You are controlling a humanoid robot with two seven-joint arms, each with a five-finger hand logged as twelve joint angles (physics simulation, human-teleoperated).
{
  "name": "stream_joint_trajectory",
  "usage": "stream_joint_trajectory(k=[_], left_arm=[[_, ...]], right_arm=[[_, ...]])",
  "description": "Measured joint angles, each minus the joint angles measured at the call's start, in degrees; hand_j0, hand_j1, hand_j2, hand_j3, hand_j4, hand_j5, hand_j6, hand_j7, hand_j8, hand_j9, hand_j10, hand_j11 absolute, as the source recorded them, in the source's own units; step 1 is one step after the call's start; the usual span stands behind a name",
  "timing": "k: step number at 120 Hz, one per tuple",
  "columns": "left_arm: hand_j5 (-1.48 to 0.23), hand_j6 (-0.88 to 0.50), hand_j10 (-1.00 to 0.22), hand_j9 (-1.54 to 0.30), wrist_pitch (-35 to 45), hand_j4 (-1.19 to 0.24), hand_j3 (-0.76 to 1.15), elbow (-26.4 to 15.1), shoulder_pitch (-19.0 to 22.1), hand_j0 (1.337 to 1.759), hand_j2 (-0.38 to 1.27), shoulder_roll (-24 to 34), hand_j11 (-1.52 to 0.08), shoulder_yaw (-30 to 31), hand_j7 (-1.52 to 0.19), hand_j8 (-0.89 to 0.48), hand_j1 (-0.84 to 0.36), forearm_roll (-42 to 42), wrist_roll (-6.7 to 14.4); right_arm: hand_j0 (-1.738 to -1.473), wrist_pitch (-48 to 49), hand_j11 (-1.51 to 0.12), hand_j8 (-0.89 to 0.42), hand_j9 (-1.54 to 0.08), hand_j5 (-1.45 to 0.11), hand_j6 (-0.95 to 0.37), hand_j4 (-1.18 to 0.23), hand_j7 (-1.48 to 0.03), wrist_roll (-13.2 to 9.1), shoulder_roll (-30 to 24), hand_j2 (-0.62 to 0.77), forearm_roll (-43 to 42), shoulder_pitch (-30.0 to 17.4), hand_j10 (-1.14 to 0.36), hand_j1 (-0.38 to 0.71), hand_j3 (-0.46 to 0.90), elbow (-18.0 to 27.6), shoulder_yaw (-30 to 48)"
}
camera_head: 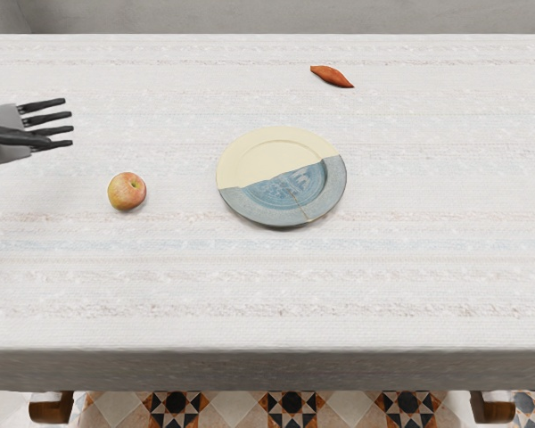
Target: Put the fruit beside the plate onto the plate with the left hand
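Wide table, covering pale with faint horizontal bands, front drop running across the bottom of the view. Below it, patterned floor tiles in black, white and rust, plus two rounded wooden feet at the lower corners. Plain grey wall as a narrow strip along the top. Left of centre on the table: small round apple, yellow with a red blush and a dark stem dimple, near the plate but clear of it. Plate round, cream on the upper left part, blue-grey glaze on the lower right. Well apart, toward the far side: slim orange-red pointed item, identity not determinable. Left hand at the left edge, beyond and left of the apple, not touching it; dark fingers straight and spread, holding nothing. Palm partly cut off by the frame, arm not visible; height above the table not determinable.
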Motion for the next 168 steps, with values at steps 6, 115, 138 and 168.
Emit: stream_joint_trajectory(k=[6,115,138,168], left_arm=[[0.0,0.0,0.0,0.0,0.0,0.0,0.0,0.0,0.1,1.658,0.0,-0.3,0.01,-0.1,0.0,0.0,0.35,0.0,0.0],[-0.08,-0.06,-0.06,-0.08,33.8,-0.06,0.0,-34.8,-16.4,1.658,0.01,-10.9,-0.08,15.3,-0.08,-0.06,0.28,69.5,11.1],[-0.06,-0.05,-0.05,-0.06,37.0,-0.05,0.0,-36.6,-15.8,1.658,0.01,-11.2,-0.06,23.7,-0.06,-0.05,0.29,71.7,11.1],[-0.05,-0.05,-0.04,-0.05,37.5,-0.05,0.0,-37.0,-18.2,1.658,0.01,-10.9,-0.05,29.5,-0.05,-0.05,0.3,72.0,11.1]], right_arm=[[-1.658,0.0,-0.03,-0.02,-0.03,-0.03,-0.02,-0.02,-0.03,0.0,0.0,0.0,0.0,0.0,-0.02,-0.32,0.0,0.0,0.0],[-1.658,0.0,-0.03,-0.02,-0.03,-0.03,-0.02,-0.02,-0.03,0.0,0.0,0.0,0.0,0.0,-0.02,-0.32,0.0,0.0,0.0],[-1.658,0.0,-0.03,-0.02,-0.03,-0.03,-0.02,-0.02,-0.03,0.0,0.0,0.0,0.0,0.0,-0.02,-0.32,0.0,0.0,0.0],[-1.658,0.0,-0.03,-0.02,-0.03,-0.03,-0.02,-0.02,-0.03,0.0,0.0,0.0,0.0,0.0,-0.02,-0.32,0.0,0.0,0.0]])
